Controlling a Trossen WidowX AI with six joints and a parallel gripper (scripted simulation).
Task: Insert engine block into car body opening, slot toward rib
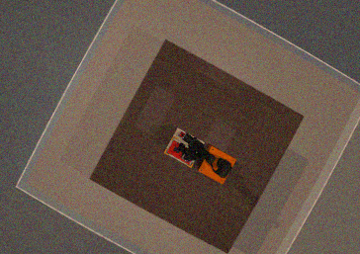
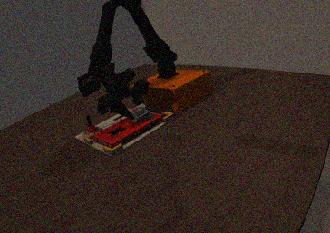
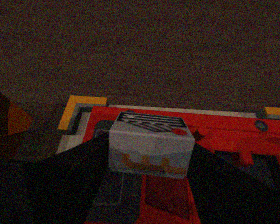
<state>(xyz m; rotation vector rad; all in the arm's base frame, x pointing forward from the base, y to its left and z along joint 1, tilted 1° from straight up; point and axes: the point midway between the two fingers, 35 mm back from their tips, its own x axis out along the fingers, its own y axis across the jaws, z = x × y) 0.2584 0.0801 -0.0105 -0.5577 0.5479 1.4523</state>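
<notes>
In the exterior view, the red car body [image 1: 172,148] [image 2: 129,132] [image 3: 222,131] is seen left of centre; above its right-hand part, the engine block [image 2: 140,111] [image 3: 151,147] is gripped between the fingers of the gripper [image 1: 185,149] [image 2: 139,112] [image 3: 149,140]; farther right, an orange base [image 1: 207,167] [image 2: 196,85] [image 3: 18,119] is seen.

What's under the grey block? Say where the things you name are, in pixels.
The block [image 2: 141,111] [image 3: 151,147] is over the red car body [image 2: 131,129] [image 3: 219,131], held in the gripper [image 2: 129,113] [image 3: 149,140]. Red and dark parts show around it; the spot right underneath is covered.
</notes>
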